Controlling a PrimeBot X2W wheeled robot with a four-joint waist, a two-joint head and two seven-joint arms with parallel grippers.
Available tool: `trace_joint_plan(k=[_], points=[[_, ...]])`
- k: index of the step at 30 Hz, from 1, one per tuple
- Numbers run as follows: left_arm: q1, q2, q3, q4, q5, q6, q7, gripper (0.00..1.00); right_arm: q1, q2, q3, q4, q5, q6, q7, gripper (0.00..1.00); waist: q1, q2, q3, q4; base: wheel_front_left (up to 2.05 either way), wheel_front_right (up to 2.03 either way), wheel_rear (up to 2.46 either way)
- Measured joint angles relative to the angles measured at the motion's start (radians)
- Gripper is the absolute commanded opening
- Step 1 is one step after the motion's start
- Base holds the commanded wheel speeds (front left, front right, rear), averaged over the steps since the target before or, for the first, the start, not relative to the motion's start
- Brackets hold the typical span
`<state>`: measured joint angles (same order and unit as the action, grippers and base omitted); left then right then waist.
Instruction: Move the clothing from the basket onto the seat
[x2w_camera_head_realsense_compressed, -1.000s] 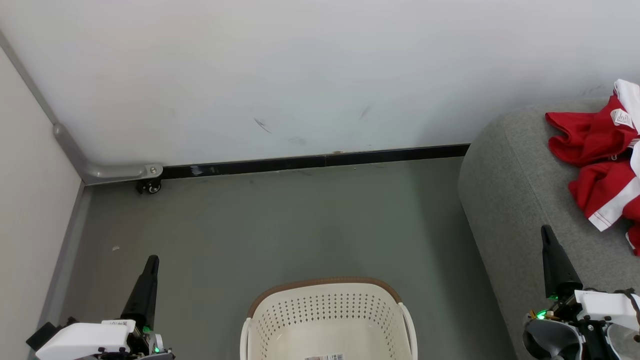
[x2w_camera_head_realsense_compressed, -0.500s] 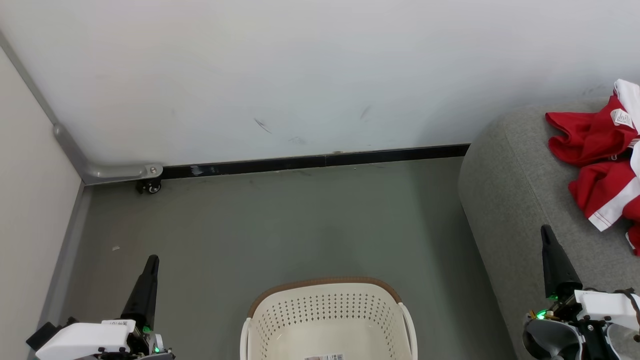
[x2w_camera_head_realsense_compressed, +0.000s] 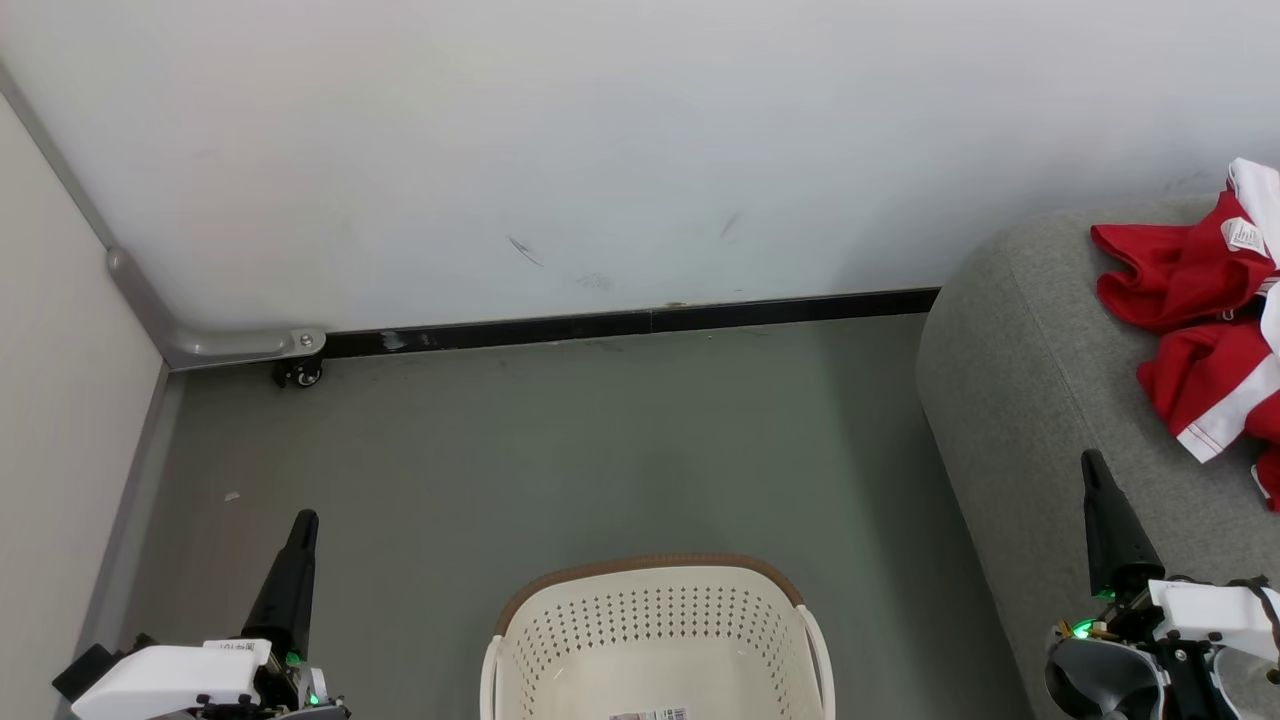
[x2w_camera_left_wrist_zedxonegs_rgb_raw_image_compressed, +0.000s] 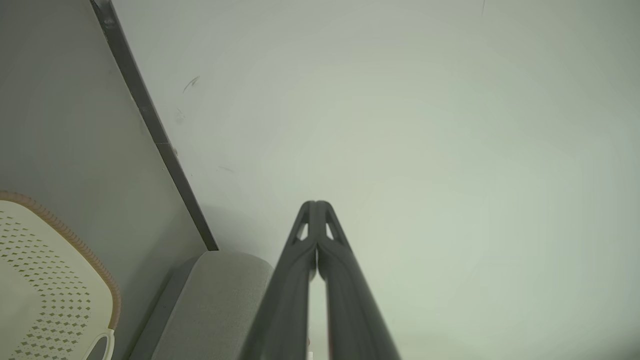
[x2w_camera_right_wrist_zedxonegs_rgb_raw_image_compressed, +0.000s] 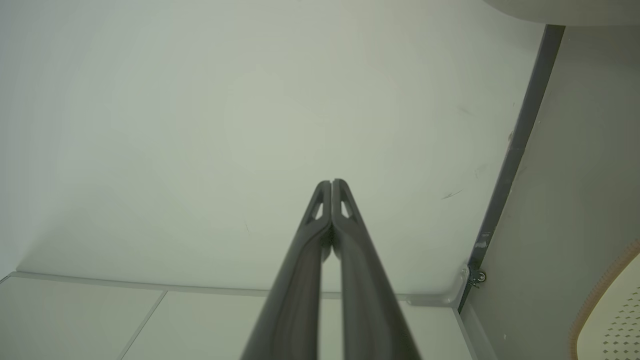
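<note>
The red clothing (x2w_camera_head_realsense_compressed: 1205, 320) with white stripes lies crumpled on the grey seat (x2w_camera_head_realsense_compressed: 1030, 400) at the right edge of the head view. The cream basket (x2w_camera_head_realsense_compressed: 655, 640) with its brown rim stands on the floor at bottom centre; its inside holds no garment, just a label on the bottom. My left gripper (x2w_camera_head_realsense_compressed: 303, 522) hangs at lower left, shut and holding nothing. My right gripper (x2w_camera_head_realsense_compressed: 1092, 462) is at lower right over the seat's front edge, also shut and holding nothing. In the wrist views each pair of fingers (x2w_camera_left_wrist_zedxonegs_rgb_raw_image_compressed: 316, 206) (x2w_camera_right_wrist_zedxonegs_rgb_raw_image_compressed: 331, 184) is pressed together, pointing at the wall.
A white wall with a black skirting strip (x2w_camera_head_realsense_compressed: 640, 322) runs behind. A grey metal bracket with a small caster (x2w_camera_head_realsense_compressed: 300, 372) sits in the left corner. Grey floor (x2w_camera_head_realsense_compressed: 560, 450) lies between basket and wall. The basket's rim (x2w_camera_left_wrist_zedxonegs_rgb_raw_image_compressed: 75, 245) and the seat (x2w_camera_left_wrist_zedxonegs_rgb_raw_image_compressed: 215, 290) show in the left wrist view.
</note>
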<state>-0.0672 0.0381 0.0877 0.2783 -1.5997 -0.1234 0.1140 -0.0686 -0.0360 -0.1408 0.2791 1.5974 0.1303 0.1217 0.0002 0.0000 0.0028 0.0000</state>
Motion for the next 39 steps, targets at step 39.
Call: trace_joint_plan(k=[39], points=[[0.000, 0.000, 0.000, -0.001, 0.000, 0.000, 0.000, 0.00, 0.000, 0.000, 0.001, -0.001, 0.000, 0.000, 0.000, 0.00, -0.0001, 0.0000, 0.000, 0.000, 0.00, 0.00, 0.00]])
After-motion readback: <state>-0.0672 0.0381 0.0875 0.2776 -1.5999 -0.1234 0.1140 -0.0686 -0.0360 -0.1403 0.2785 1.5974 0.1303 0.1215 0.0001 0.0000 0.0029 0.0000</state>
